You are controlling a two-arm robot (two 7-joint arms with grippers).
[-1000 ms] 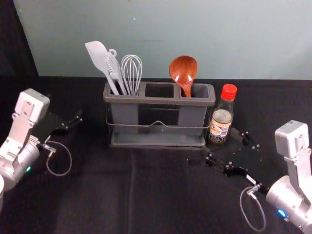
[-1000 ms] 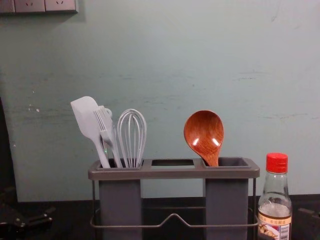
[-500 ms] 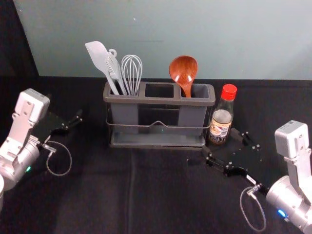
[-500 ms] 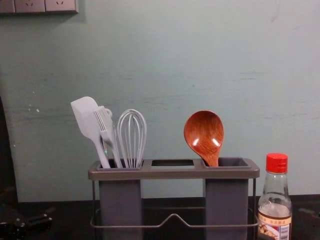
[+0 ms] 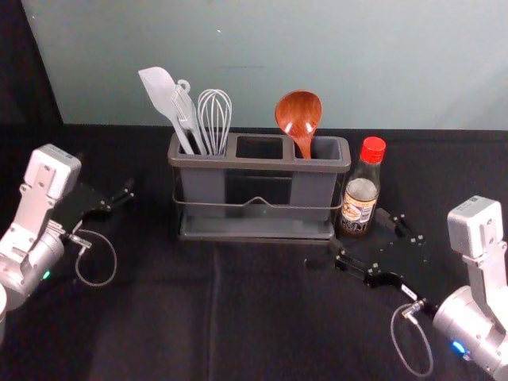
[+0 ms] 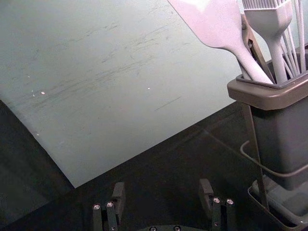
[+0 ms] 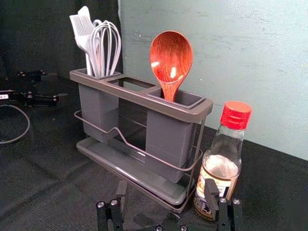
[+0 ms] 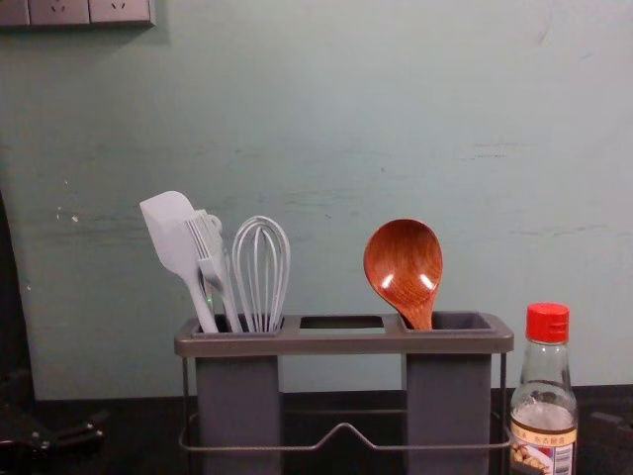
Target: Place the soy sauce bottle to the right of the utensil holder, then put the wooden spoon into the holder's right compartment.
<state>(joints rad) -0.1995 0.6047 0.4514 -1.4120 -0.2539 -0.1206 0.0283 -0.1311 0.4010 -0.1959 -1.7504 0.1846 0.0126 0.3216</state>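
Nothing's budged since the earlier frame, far as I can tell. Right gripper (image 5: pixel 356 228) is down near the bottle's base, jaws spread, gripping nothing. Left gripper (image 5: pixel 105 173) sits left of the holder, also open and empty. Soy sauce bottle (image 5: pixel 361 198) stands upright just beside the utensil holder's (image 5: pixel 258 164) right end. Wooden spoon (image 5: pixel 298 116) is bowl-up in the right compartment, whisk (image 5: pixel 214 121) and spatula (image 5: pixel 162 90) in the left.

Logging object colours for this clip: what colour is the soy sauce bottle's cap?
The soy sauce bottle's cap is red, clearest in the right wrist view.
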